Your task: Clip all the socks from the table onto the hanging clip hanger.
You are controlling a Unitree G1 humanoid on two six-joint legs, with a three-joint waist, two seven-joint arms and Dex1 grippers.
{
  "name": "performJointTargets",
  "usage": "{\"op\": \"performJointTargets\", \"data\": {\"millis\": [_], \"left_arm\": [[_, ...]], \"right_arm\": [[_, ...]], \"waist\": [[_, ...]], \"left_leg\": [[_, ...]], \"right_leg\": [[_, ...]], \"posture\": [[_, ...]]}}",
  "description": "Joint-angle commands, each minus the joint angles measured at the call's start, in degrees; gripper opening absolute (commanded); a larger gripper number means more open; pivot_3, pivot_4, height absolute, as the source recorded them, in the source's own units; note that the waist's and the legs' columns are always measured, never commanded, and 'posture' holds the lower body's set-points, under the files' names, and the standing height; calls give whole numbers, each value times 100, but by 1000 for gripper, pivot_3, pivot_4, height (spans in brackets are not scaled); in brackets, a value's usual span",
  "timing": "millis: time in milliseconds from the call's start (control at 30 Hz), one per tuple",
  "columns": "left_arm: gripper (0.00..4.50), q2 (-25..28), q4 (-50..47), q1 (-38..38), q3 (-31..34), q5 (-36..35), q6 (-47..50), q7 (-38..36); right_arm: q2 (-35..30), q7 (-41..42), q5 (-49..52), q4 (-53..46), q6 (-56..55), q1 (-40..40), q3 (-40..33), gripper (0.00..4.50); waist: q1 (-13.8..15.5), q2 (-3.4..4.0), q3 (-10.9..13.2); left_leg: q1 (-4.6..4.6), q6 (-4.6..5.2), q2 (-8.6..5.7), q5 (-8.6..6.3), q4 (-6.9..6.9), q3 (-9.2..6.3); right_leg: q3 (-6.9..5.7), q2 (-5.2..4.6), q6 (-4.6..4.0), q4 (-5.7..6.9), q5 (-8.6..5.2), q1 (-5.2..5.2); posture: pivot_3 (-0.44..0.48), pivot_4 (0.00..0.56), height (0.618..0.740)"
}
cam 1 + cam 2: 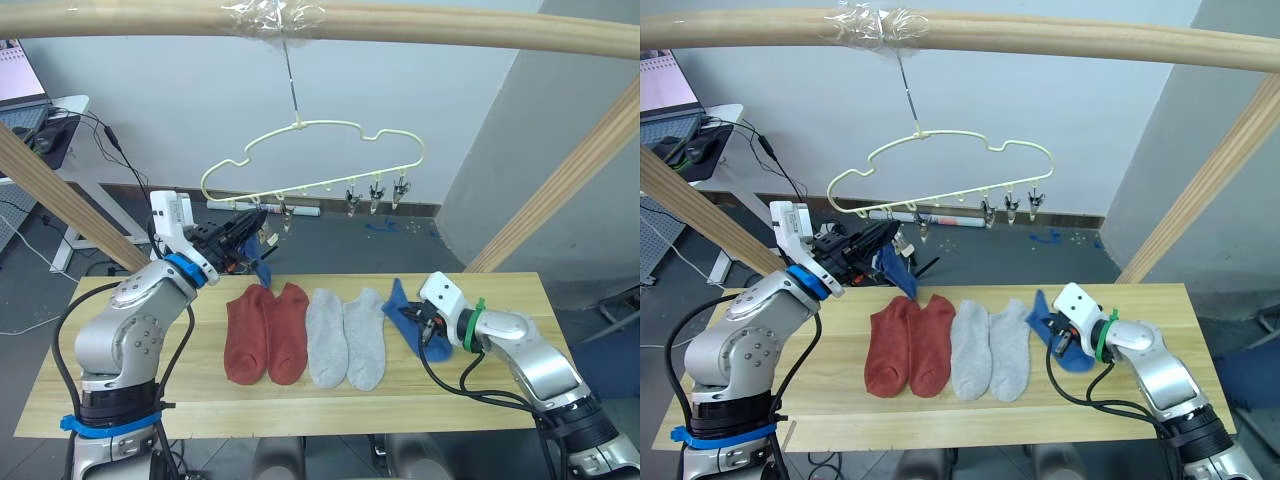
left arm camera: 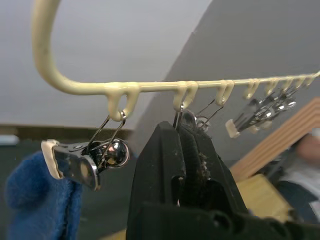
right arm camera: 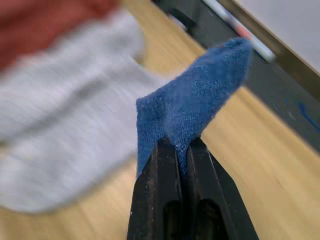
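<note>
Pale plank table [image 1: 300, 400] carries two rust-red socks [image 1: 265, 332] and two grey socks [image 1: 346, 337] at centre. Right gripper [image 3: 182, 148] is clenched on a blue sock [image 3: 200, 100] at 3 o'clock. Left gripper [image 2: 186, 131] pinches a second clip [image 2: 186, 118] on the clip hanger [image 1: 310, 160] at 12 o'clock; another blue sock [image 2: 35, 200] hangs from the first clip [image 2: 82, 159].

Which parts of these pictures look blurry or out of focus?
Right wrist view: the grey socks are smeared, while the blue sock pinched by the right gripper is crisp. Left wrist view: the far clips are soft, the nearest clip sharp.
</note>
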Motion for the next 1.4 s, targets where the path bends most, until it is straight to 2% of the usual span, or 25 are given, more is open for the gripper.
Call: {"op": "performJointTargets", "data": {"millis": [33,233,300,500,800,1133,1367,1400], "left_arm": [[0,34,262,-202,684,-1278,908,497],[0,111,547,-453,1044,-2385,1432,1087],[0,140,477,-433,988,-2527,1468,1171],[0,147,262,-308,883,-2672,1333,1306],[0,225,23,-80,737,-2675,1273,1199],[0,282,-67,39,574,-2701,1158,1174],[0,333,-185,104,435,-2442,971,1002],[292,333,-201,117,429,-2437,941,977]], "right_arm": [[244,318,555,-767,556,-438,255,20],[1172,-144,-83,-104,333,-1274,1161,20],[1493,-212,-187,150,298,-1527,1352,20],[2110,-275,-224,545,321,-2056,1390,20],[2161,-323,-456,871,21,-2540,1256,20],[2230,-310,-495,901,-18,-2755,1223,20],[2293,-311,-399,791,144,-2766,1175,20],[2327,-325,-377,787,182,-2761,1157,2]], "waist": [[-23,-4,2],[-21,-11,3],[4,-12,4],[92,-12,4],[108,-12,4],[106,-10,5],[105,-9,6],[105,-9,6]], "left_leg": [[0,0,0,0,1,0],[-13,-2,-2,1,2,-15],[-19,-4,-3,2,3,-17],[-33,-36,-3,19,0,-29],[-36,-36,-5,18,0,-35],[-36,-28,-4,14,-1,-35],[-36,-22,-4,11,-2,-36],[-36,-22,-4,11,-2,-36]], "right_leg": [[0,0,0,0,0,0],[-15,-5,0,-3,1,-3],[-19,-9,-29,-4,18,-5],[-35,-13,-31,-4,20,-16],[-45,-16,-32,-4,20,-14],[-45,-16,-32,-4,20,-15],[-46,-16,-32,-5,20,-15],[-45,-16,-32,-5,20,-15]], "posture": [[114,245,740],[117,240,740],[121,239,740],[127,239,740],[134,248,740],[135,258,740],[135,258,740],[135,258,740]]}}
